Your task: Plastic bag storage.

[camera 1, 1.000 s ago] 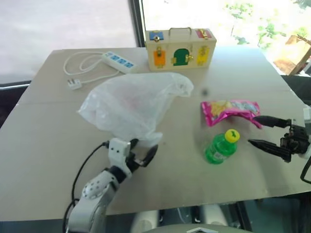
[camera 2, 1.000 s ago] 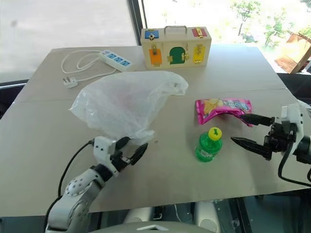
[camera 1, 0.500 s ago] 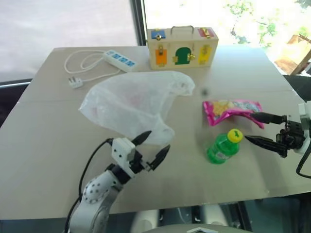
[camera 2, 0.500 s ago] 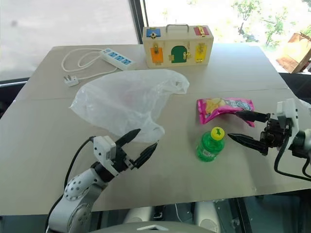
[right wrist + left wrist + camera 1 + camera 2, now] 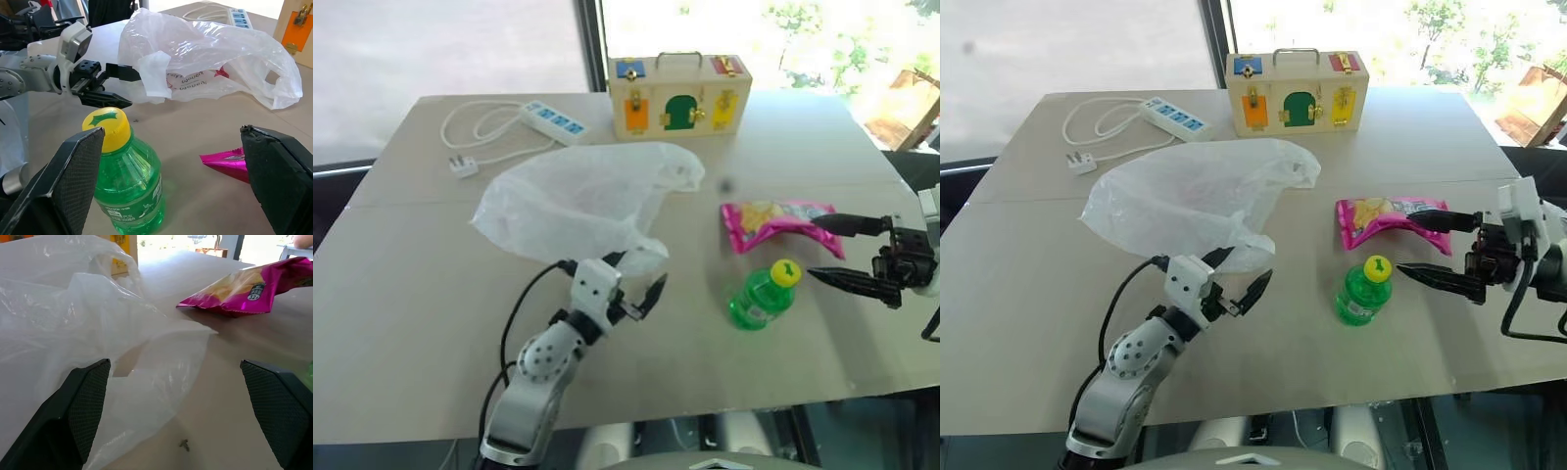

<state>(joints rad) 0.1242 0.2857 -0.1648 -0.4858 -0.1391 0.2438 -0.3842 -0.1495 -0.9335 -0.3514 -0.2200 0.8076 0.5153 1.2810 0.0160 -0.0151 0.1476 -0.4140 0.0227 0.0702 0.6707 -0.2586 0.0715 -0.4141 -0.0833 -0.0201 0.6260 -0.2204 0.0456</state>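
The bag (image 5: 578, 201) lies crumpled on the tabletop (image 5: 401, 294), left of centre, its near edge drooping toward the robot. The left gripper (image 5: 636, 279) sits right at that near edge with its jaws spread wide and nothing between them; one finger (image 5: 80, 406) is against or just under the loose plastic, the other stands clear over bare tabletop. Whether the finger actually touches the film cannot be told. Red printing shows through the bag in the right wrist view.

The right gripper (image 5: 827, 250) is well apart from the bag, on the right side, also wide open and empty, pointing left. Its fingers bracket the space beside a green bottle (image 5: 762, 296) and the end of a pink packet (image 5: 778, 221). Behind the bag stand a wooden box (image 5: 678, 95) and a power strip (image 5: 551, 120)
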